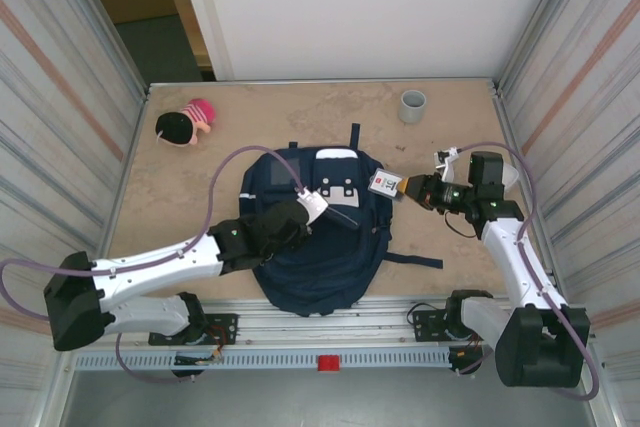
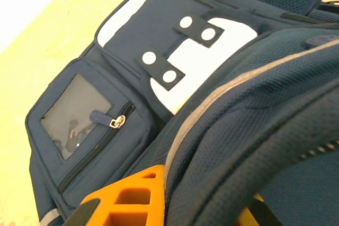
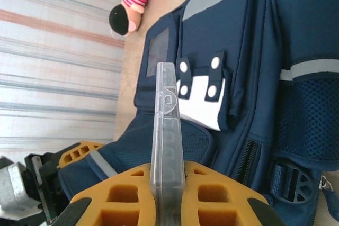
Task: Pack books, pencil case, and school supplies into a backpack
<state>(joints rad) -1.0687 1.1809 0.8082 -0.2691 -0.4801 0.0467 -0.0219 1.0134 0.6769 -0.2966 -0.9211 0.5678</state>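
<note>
Navy backpack (image 1: 320, 257) pinched by left hand (image 2: 193, 205); right hand (image 3: 167, 183) (alongside) clamps school supplies (image 3: 167, 120).

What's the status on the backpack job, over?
Left gripper shut on backpack fabric. Right gripper shut on flat supply pack, at the backpack's right edge. Plush toy and cup far back, not in the way.

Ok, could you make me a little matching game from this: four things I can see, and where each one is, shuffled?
Things:
1. grey cup
2. pink and black toy
3. backpack
4. small flat white piece

Places:
A. middle of the table
B. far left part of the table
C. clamped in the right gripper
D. far right corner of the table

Pairs: 1-D, 2-B, 3-A, 4-C
</note>
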